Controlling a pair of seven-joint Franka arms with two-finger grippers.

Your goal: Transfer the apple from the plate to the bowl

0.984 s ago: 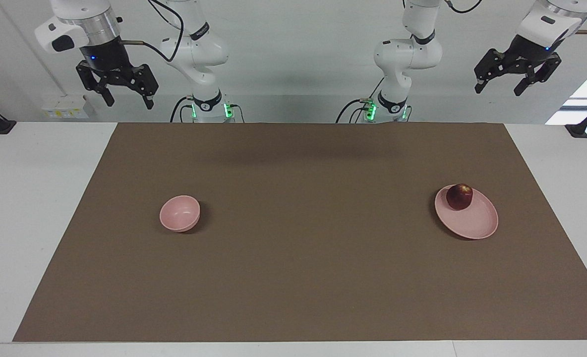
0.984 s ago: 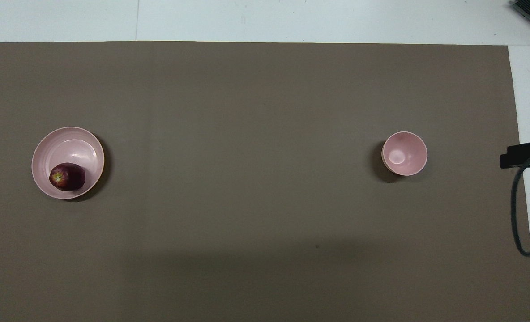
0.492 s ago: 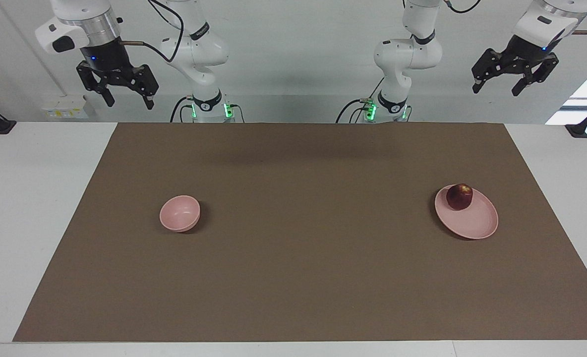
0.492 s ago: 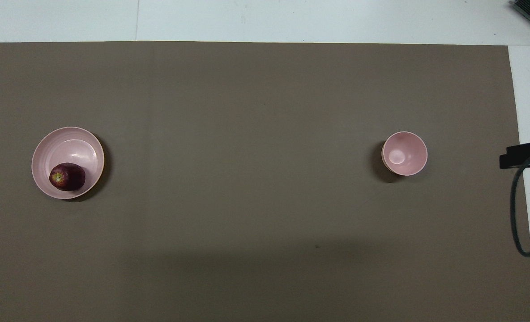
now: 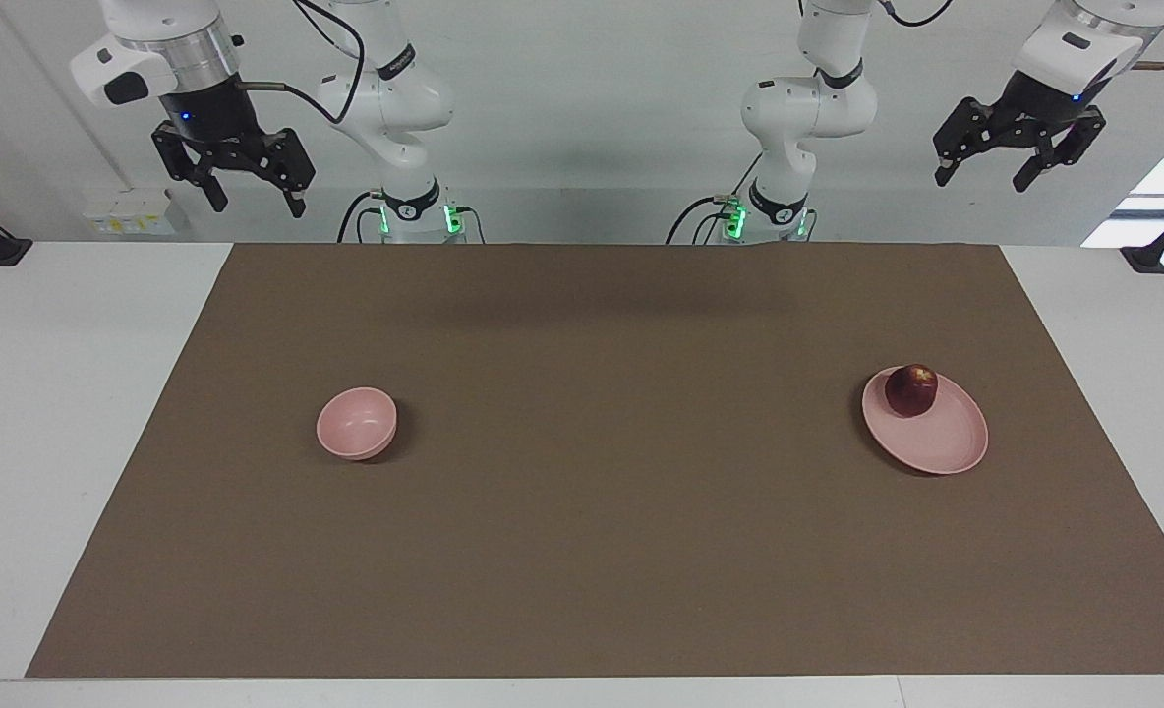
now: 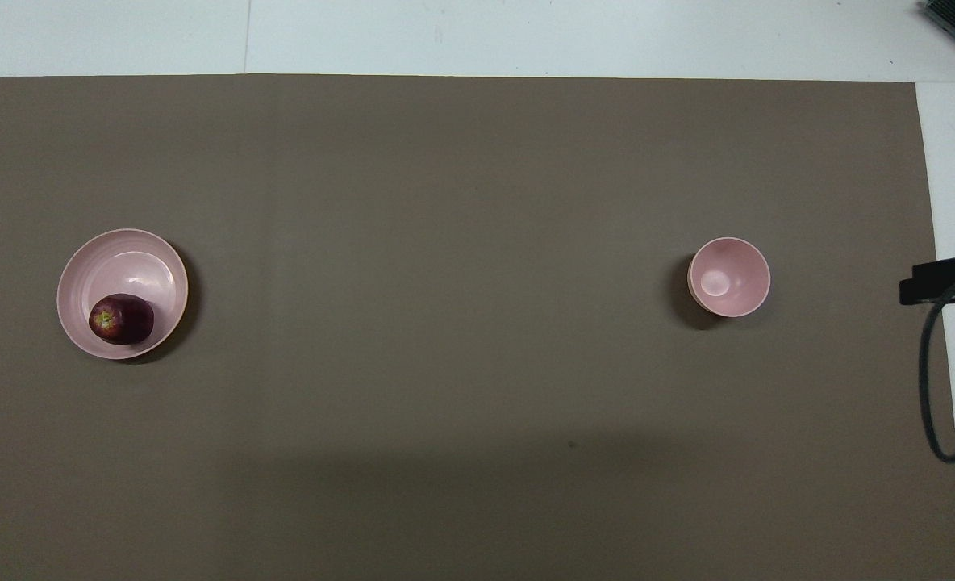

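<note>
A dark red apple [image 5: 911, 389] [image 6: 121, 319] sits on the pale pink plate [image 5: 941, 444] [image 6: 135, 252], on the part of the plate nearer to the robots, at the left arm's end of the table. The small pink bowl [image 5: 357, 423] [image 6: 729, 277] stands with nothing in it toward the right arm's end. My left gripper [image 5: 980, 180] hangs open high in the air near the left arm's end, well above plate level. The right gripper [image 5: 256, 205] is open too, raised high near the right arm's end. Neither holds anything.
A brown mat [image 5: 582, 551] covers most of the white table [image 5: 71, 442]. Black clamp mounts stand at the table corners [image 5: 1147, 258] [image 5: 0, 252]. A black cable [image 6: 929, 387] loops beside the mat at the right arm's end.
The left gripper has barely moved, still open. The right arm, apple, plate and bowl have not moved.
</note>
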